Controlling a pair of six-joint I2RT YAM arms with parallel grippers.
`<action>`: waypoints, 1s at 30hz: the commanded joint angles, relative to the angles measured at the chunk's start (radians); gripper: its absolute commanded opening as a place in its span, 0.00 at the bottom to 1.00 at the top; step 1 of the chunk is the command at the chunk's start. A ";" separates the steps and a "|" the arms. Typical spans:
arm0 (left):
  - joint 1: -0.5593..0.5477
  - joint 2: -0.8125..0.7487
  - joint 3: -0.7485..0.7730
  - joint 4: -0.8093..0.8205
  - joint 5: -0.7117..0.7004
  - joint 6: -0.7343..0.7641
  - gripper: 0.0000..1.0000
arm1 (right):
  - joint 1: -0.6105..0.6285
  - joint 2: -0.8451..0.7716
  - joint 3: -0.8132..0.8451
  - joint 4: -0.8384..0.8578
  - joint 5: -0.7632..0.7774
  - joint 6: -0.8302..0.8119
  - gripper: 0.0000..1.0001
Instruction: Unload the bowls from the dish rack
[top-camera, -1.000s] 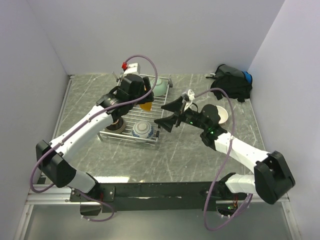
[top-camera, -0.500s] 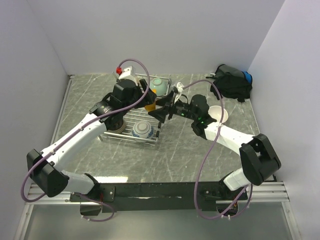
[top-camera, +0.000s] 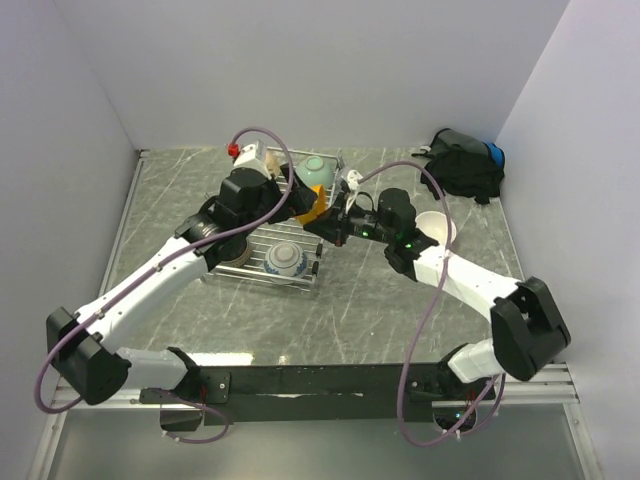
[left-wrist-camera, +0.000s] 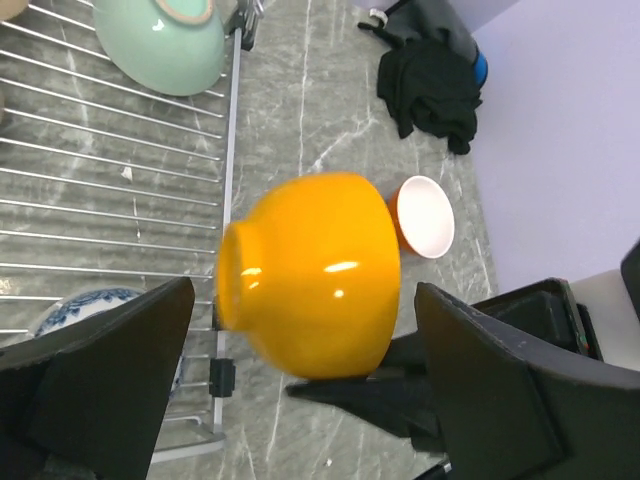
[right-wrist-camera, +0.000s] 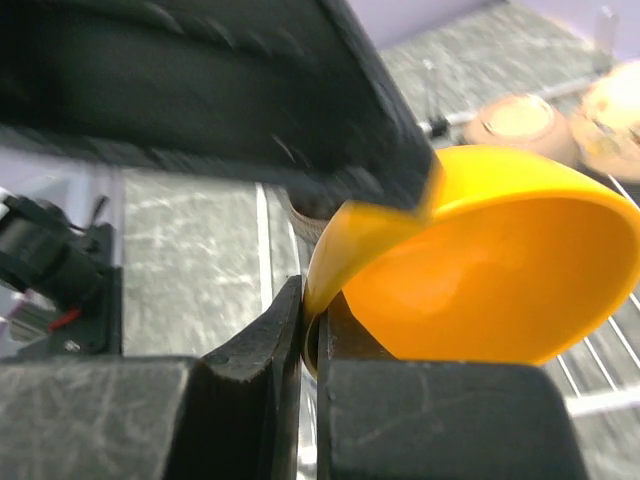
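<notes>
Right gripper is pinching the orange bowl by its rim. Dish rack holds a pale green bowl and a blue-patterned bowl. Orange bowl hangs between the left gripper's spread fingers, not touching them.

Pale lavender walls enclose a grey-green marbled tabletop.

Your top cam sits high at the near edge, looking down over the whole counter. Left wrist cam looks down from a little above, right wrist cam is jammed right up close. All three catch the yellow-orange bowl.
</notes>
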 joint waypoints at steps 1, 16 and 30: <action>-0.003 -0.125 -0.012 0.054 -0.044 0.061 0.99 | 0.004 -0.128 0.003 -0.236 0.136 -0.132 0.00; -0.002 -0.393 -0.363 0.155 -0.461 0.574 0.99 | -0.168 -0.098 0.377 -1.207 0.862 -0.277 0.00; 0.017 -0.382 -0.356 0.100 -0.612 0.596 0.99 | -0.375 0.199 0.618 -1.435 0.942 -0.261 0.00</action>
